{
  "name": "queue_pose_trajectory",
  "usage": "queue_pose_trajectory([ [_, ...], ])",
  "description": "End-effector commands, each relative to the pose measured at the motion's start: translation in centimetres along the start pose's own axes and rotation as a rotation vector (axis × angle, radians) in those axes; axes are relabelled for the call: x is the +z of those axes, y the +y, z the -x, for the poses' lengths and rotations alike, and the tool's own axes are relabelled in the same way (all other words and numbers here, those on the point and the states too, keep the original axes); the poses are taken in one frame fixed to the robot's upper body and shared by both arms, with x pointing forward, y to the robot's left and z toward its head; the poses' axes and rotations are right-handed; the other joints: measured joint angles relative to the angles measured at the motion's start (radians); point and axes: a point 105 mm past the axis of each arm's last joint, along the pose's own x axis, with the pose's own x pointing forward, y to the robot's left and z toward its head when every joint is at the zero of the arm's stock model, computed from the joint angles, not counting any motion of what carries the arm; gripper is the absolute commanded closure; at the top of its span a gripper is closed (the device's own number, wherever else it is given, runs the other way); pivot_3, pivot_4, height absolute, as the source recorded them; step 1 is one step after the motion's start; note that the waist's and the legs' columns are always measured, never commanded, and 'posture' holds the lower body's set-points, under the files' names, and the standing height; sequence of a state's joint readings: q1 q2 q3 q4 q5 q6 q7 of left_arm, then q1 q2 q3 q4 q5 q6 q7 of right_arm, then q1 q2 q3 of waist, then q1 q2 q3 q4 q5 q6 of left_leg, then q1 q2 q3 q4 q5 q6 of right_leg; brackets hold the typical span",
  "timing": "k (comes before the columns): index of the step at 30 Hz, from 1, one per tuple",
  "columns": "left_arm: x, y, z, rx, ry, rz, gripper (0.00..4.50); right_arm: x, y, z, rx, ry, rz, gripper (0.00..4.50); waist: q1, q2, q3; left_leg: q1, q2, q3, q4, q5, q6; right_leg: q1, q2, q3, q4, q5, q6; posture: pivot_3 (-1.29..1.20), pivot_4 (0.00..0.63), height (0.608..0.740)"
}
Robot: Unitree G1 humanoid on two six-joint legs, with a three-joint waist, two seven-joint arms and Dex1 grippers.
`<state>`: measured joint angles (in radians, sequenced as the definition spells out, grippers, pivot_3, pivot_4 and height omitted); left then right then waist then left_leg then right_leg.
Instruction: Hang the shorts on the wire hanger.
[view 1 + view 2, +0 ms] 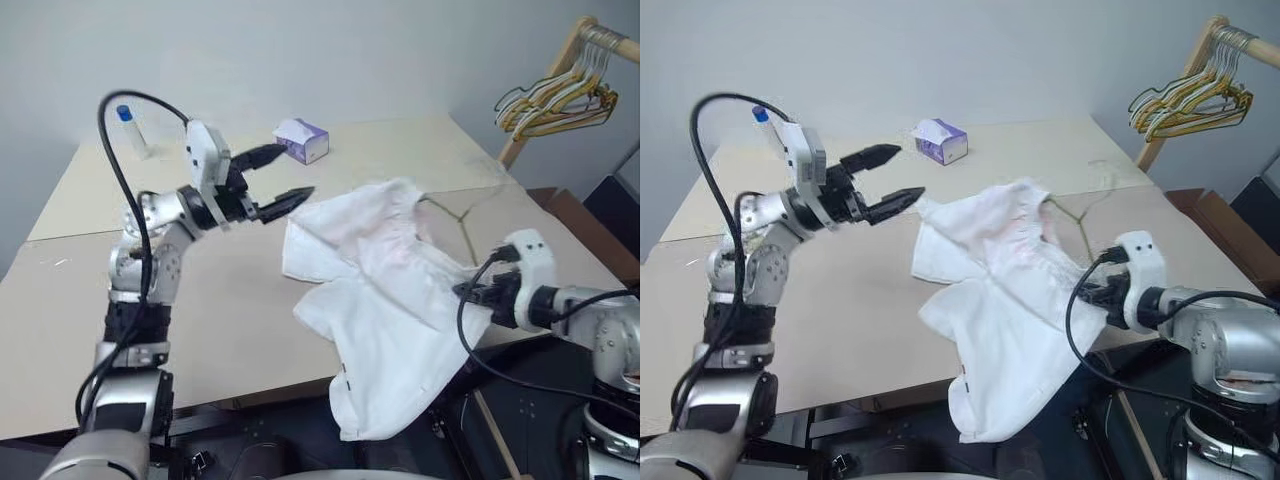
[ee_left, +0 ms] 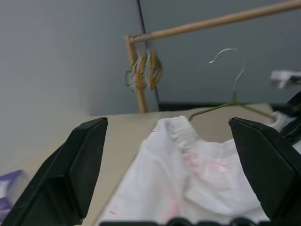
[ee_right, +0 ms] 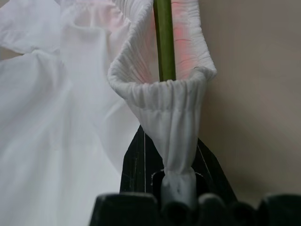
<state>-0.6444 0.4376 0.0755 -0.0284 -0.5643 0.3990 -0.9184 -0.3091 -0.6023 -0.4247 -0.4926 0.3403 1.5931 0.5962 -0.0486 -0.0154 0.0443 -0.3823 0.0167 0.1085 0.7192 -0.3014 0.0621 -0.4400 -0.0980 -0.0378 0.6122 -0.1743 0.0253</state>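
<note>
Left claw (image 1: 284,173) spread wide, holding nothing, raised over the bench (image 1: 230,290), tips aimed toward 3 o'clock at the shorts (image 1: 375,300). Bare bench below and around it. Small bottle with a blue cap (image 1: 127,125) near the far-left bench edge; purple tissue box (image 1: 302,140) at 12 o'clock from the claw tips, well apart from the cloth.

Shorts: white, crumpled, gathered elastic waistband with a faint pink tint. Far end lies on the bench mid-right; near leg hangs over the front bench edge at 6 o'clock. Wire hanger (image 1: 462,225): thin olive wire, runs inside the waistband in the right wrist view, bare part sticks out at 2 o'clock from the cloth.

Right claw (image 3: 178,181) pressed together, pinching a bunched fold of the waistband, just off the bench's right-front edge.

Rack with a bunch of gold and pale hangers (image 1: 560,100) at 1 o'clock, past the bench's far-right corner.
</note>
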Motion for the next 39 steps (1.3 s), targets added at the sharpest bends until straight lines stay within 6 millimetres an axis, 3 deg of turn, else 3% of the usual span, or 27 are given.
queue_pose_trajectory([
  [1, 2.9, -2.5, -0.7, -0.042, -0.097, 0.051, 0.04, 1.1, -2.7, 2.0, -0.175, -0.107, -0.076, 4.5, -0.002, 0.001, -0.001, 0.001, 0.0, 0.0, 0.0, 0.0, 0.0, 0.0, 0.0, 0.0, 0.0, 0.0, 0.0, -0.14, 0.0, 0.74],
  [4, 3.2, -3.8, -1.0, -0.068, -0.114, 0.072, 0.04, 1.2, -4.7, 3.2, -0.309, -0.15, -0.132, 4.5, -0.009, 0.006, -0.004, 0.005, -0.001, 0.0, -0.002, 0.0, 0.0, 0.003, 0.0, 0.002, 0.0, 0.0, 0.0, -0.16, 0.002, 0.74],
  [9, 3.1, -4.2, -1.2, -0.061, -0.12, 0.09, 0.04, 3.0, -7.7, 5.8, -0.491, -0.256, -0.211, 4.5, -0.038, 0.014, -0.009, 0.012, -0.002, 0.002, -0.004, 0.0, 0.0, 0.008, 0.001, 0.005, -0.001, 0.0, 0.0, -0.18, 0.001, 0.74],
  [15, 2.8, -3.9, -1.4, -0.063, -0.121, 0.096, 0.04, 6.1, -10.8, 9.1, -0.591, -0.379, -0.344, 4.5, -0.078, 0.016, -0.011, 0.016, -0.002, 0.002, -0.006, -0.001, 0.002, 0.015, 0.001, 0.006, -0.003, -0.003, 0.003, -0.2, 0.0, 0.74],
  [22, 2.8, -3.4, -1.9, -0.083, -0.121, 0.08, 0.04, 8.1, -14.3, 11.3, -0.635, -0.435, -0.608, 4.5, -0.109, 0.017, -0.011, 0.016, -0.002, 0.003, -0.006, -0.001, 0.002, 0.015, 0.001, 0.008, -0.003, -0.003, 0.004, -0.25, 0.0, 0.74],
  [31, 2.9, -3.7, -2.2, -0.122, -0.132, 0.075, 0.04, 7.9, -17.8, 13.9, -0.696, -0.435, -0.807, 4.5, -0.139, 0.017, -0.011, 0.015, -0.002, 0.006, -0.009, -0.003, 0.006, 0.015, 0.001, 0.015, -0.005, -0.006, 0.008, -0.24, 0.0, 0.74],
  [39, 3.1, -3.7, -2.0, -0.122, -0.131, 0.068, 0.04, 6.6, -20.2, 13.2, -0.743, -0.392, -0.857, 4.5, -0.164, 0.017, -0.011, 0.016, -0.003, 0.007, -0.009, -0.003, 0.006, 0.016, 0.004, 0.026, -0.005, -0.009, 0.01, -0.22, 0.0, 0.74],
])
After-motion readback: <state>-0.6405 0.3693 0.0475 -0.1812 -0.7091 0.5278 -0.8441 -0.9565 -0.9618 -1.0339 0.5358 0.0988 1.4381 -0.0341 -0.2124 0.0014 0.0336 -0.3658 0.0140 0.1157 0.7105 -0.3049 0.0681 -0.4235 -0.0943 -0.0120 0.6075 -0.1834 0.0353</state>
